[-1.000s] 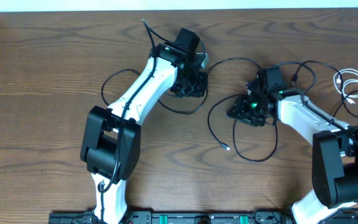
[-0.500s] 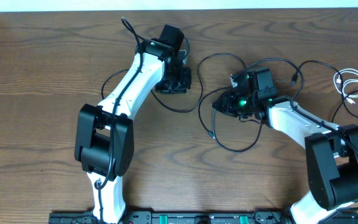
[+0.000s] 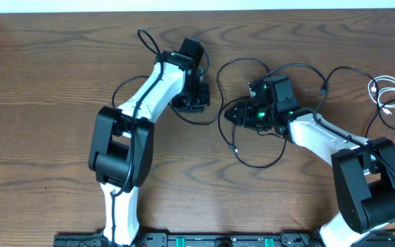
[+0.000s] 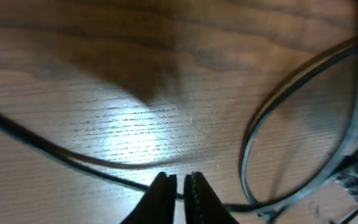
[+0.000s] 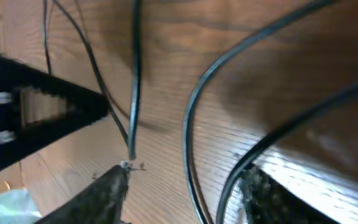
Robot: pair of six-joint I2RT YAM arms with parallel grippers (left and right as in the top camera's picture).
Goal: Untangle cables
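Straddling a thin black cable (image 5: 187, 134) running lengthwise between its parted fingers, right gripper (image 5: 185, 177) sat nearest; left gripper (image 4: 179, 186) clamped a black strand (image 4: 36, 142).

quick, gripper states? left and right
Left gripper: jaws shut on a black cable.
Right gripper: jaws open, holding nothing.
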